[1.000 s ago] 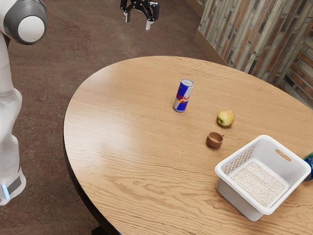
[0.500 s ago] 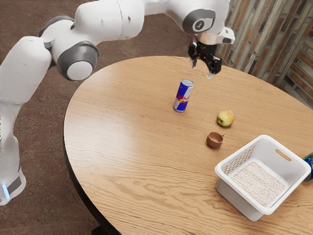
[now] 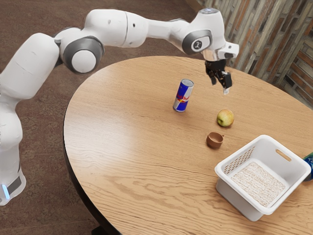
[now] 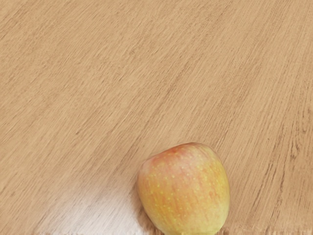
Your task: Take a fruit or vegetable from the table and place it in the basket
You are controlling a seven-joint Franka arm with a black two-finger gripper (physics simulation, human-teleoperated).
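We have our tool (image 3: pixel 220 87) up in the air, empty, tips pointing down, its two fingers held wide w/ a gap btwn them. It's over the far part of the round wooden counter (image 3: pixel 122 147), a bit above & beyond the apple (image 3: pixel 225 118). That apple, our fruit for the job, sits on the counter, yellow w/ a reddish blush & pale specks; our wrist view has it too, w/ a whitish gleam on the wood next to it. Toward the exterior view's left of it, slightly farther off, we see the blue/silver can (image 3: pixel 183 96) standing upright. The small brown cup (image 3: pixel 214 140) is upright just nearer than the apple, btwn it & the white basket (image 3: pixel 234 197) at near right. At the exterior view's right edge, beside the basket, we get part of a blue-green item (image 3: pixel 309 169), cut off, can't ID.
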